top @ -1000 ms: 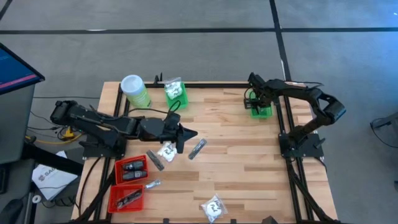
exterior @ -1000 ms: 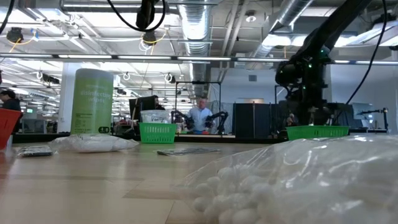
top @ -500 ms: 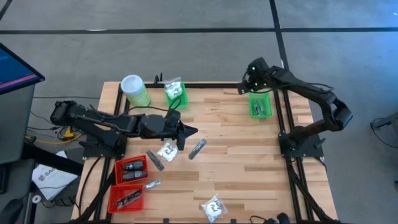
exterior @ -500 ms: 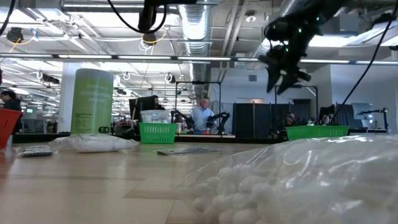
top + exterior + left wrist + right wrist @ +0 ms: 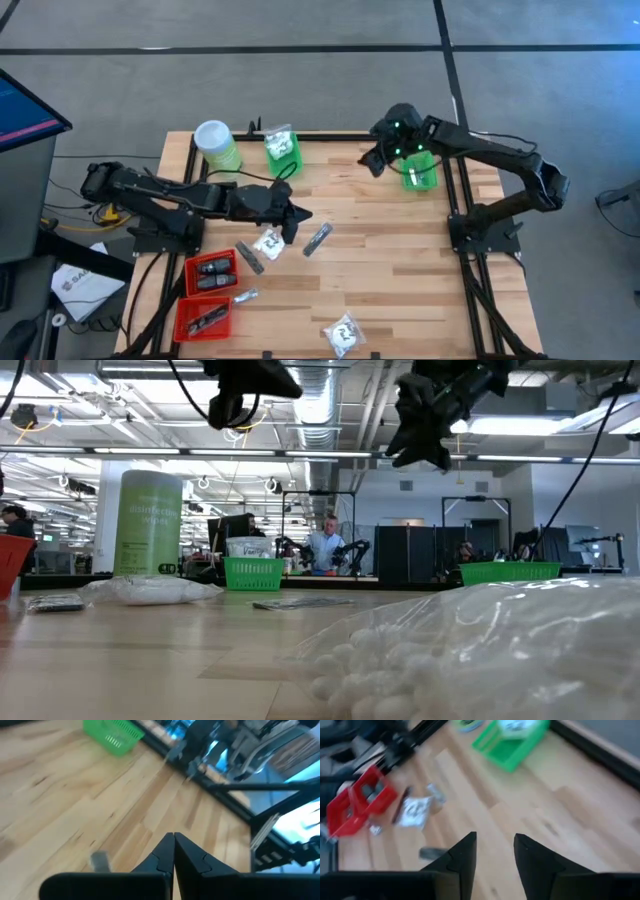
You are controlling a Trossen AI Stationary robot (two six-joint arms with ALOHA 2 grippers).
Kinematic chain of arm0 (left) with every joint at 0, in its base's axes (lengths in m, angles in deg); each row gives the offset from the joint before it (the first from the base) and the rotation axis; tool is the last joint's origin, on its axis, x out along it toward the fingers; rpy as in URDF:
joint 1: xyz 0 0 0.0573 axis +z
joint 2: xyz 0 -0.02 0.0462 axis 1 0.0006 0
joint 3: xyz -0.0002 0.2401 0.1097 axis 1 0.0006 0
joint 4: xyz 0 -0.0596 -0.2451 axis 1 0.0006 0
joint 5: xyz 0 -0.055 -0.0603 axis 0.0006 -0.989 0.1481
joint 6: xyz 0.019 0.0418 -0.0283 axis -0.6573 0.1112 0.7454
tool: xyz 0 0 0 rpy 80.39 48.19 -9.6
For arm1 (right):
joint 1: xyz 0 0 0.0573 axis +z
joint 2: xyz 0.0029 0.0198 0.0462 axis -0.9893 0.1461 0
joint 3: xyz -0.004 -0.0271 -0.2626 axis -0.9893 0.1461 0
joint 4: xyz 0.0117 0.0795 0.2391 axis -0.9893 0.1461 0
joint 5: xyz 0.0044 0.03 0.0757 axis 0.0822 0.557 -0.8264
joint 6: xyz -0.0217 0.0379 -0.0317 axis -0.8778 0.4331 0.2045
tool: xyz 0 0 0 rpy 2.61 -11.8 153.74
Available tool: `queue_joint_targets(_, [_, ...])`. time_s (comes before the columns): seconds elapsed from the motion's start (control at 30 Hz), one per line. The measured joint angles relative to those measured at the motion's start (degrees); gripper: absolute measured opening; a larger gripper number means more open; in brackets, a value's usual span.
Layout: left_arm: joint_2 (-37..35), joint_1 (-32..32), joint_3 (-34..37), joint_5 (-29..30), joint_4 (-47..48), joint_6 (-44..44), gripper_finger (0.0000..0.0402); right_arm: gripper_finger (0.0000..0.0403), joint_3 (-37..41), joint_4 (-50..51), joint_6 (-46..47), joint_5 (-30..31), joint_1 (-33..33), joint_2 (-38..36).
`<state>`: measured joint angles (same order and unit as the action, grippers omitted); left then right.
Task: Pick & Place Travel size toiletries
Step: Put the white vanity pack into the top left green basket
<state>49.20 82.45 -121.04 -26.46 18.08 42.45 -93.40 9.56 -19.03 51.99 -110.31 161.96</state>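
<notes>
Right gripper: I have it raised above the desk, just beside the green basket at the far right corner; its fingers are parted and carry nothing, so I judge it free for another pick.
Left gripper: fingers pressed together, empty, poised beside a white packet and a silvery sachet.
Toiletries: one packet lies at the near edge, dark sticks sit in the red baskets (probably sorted by type).
Writing: the light-green canister has pale lettering I cannot read; the packets' black print is also illegible.
</notes>
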Motion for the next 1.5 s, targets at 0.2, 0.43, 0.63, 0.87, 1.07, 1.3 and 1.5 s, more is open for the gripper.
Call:
queue_joint_targets(0.2, [0.00, -0.67, 0.01, -1.09, 8.53, 2.15, 0.0000, 0.0096, 0.00, 0.00, -1.39, 0.02, 7.44, 0.02])
queue_joint_targets(0.43, [0.00, -1.57, 0.02, -1.54, 17.42, 3.27, 0.0000, 0.0054, 0.01, -0.03, -1.35, 0.22, 13.26, 0.14])
queue_joint_targets(0.63, [0.00, -1.57, 0.02, -2.27, 25.31, 4.76, 0.0000, 0.0006, 0.01, -0.02, -0.52, 0.27, 15.52, 0.20])
queue_joint_targets(0.87, [0.00, -1.57, 0.02, -5.67, 36.34, 9.59, 0.0000, 0.0008, 0.01, -0.25, 1.07, 0.29, 15.73, 0.20])
queue_joint_targets(1.07, [0.00, -1.64, 4.32, -9.65, 37.65, 12.97, 0.0000, 0.0003, 0.01, -1.61, 3.68, 0.44, 15.73, 0.20])
queue_joint_targets(1.3, [0.02, -2.10, 12.08, -11.84, 37.29, 18.05, 0.0000, 0.0001, 0.01, -3.60, 7.99, 1.58, 15.73, 0.28])
queue_joint_targets(1.5, [0.33, -2.05, 15.94, -12.51, 29.20, 18.29, 0.0000, 0.0006, -0.01, -3.74, 11.92, -0.97, 15.80, 5.98])
